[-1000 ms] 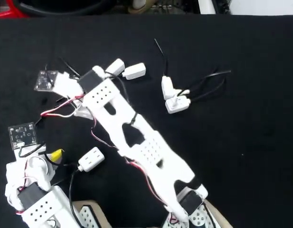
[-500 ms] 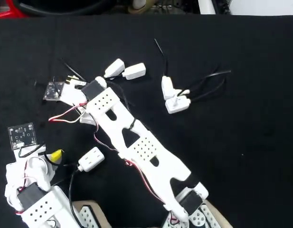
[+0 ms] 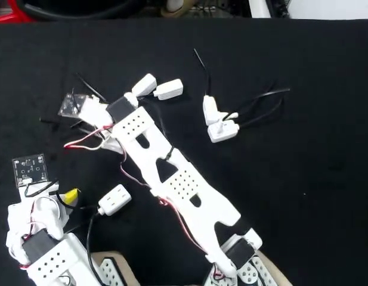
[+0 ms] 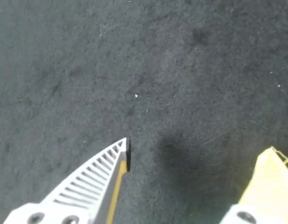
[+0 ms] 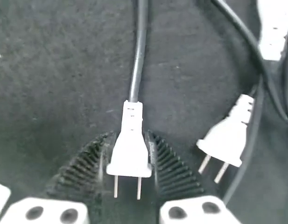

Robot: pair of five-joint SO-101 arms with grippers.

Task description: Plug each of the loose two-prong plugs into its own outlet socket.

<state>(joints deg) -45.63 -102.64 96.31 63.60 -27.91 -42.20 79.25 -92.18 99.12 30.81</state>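
**A:** At the table's [image 3: 303,179] left side, how does the plug [image 5: 129,154] lie?

**B:** Clamped in the right gripper [image 5: 129,136], lengthwise along its fingers [image 5: 83,168]. The prongs [image 5: 115,186] point back at the wrist and the cord [image 5: 139,56] leads away.

**A:** And the left gripper [image 4: 200,144]?

**B:** Fingers spread apart, near a white outlet socket [image 3: 115,199].

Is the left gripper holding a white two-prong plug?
No, the left gripper stands open over the black table cloth, nothing between its fingers.

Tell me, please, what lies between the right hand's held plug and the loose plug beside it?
Right wrist view: one ribbed finger of the right hand, then bare black cloth.
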